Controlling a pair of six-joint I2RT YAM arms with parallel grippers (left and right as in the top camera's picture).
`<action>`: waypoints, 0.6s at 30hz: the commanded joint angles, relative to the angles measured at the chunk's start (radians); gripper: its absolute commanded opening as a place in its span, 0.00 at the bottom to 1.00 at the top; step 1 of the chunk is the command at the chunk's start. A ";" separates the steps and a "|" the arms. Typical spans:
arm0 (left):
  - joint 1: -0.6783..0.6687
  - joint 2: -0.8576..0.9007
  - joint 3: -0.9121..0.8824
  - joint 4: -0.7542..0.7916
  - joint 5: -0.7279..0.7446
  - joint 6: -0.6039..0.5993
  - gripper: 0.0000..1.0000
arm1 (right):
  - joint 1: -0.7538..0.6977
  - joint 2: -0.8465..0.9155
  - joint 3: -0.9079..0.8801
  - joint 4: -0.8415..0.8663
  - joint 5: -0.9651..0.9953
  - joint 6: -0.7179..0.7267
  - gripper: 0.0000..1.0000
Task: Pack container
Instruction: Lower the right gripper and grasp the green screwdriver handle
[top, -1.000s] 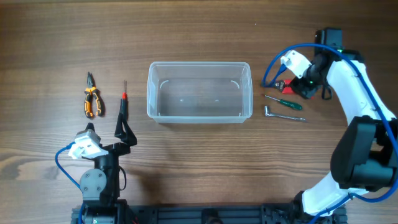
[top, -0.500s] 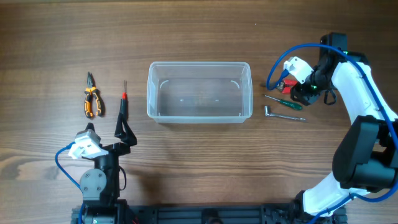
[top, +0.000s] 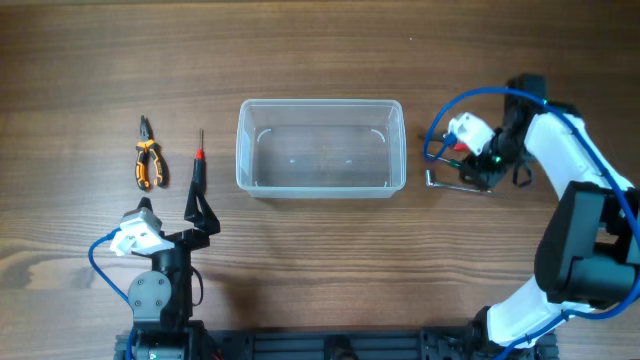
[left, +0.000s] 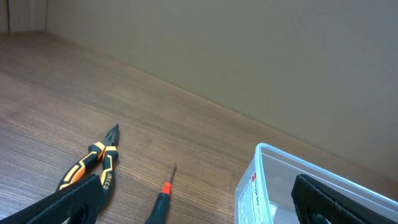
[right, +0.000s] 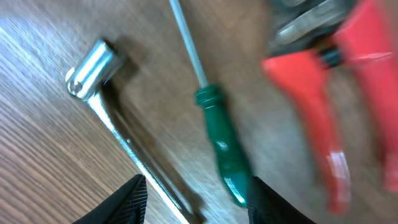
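Observation:
The clear plastic container (top: 320, 188) stands empty at the table's middle; its corner shows in the left wrist view (left: 261, 177). My right gripper (top: 484, 166) is open, low over the tools to the container's right. In the right wrist view my right gripper's fingers (right: 199, 208) straddle the green screwdriver (right: 221, 143) and the shaft of the metal L-shaped wrench (right: 93, 65). Red-handled pliers (right: 323, 93) lie just beyond. My left gripper (top: 201, 212) is open and empty at the front left, its fingers (left: 196, 211) apart.
Orange-and-black pliers (top: 148, 165) and a black screwdriver with a red collar (top: 198, 168) lie left of the container; both show in the left wrist view, the pliers (left: 87, 165) and the screwdriver (left: 163, 199). The wrench's head (top: 431, 179) lies near the container's right wall.
My right gripper has moved toward the front of the table and lower, from over the red pliers to over the green screwdriver and wrench. The left arm has not moved.

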 joint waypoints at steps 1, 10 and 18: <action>-0.005 -0.005 -0.001 -0.002 -0.011 -0.013 1.00 | 0.000 0.024 -0.040 0.031 -0.016 -0.012 0.53; -0.005 -0.005 -0.001 -0.002 -0.011 -0.013 1.00 | 0.000 0.024 -0.043 0.146 -0.016 -0.013 0.57; -0.005 -0.005 -0.001 -0.002 -0.011 -0.013 1.00 | 0.000 0.024 -0.045 0.206 -0.016 -0.024 0.57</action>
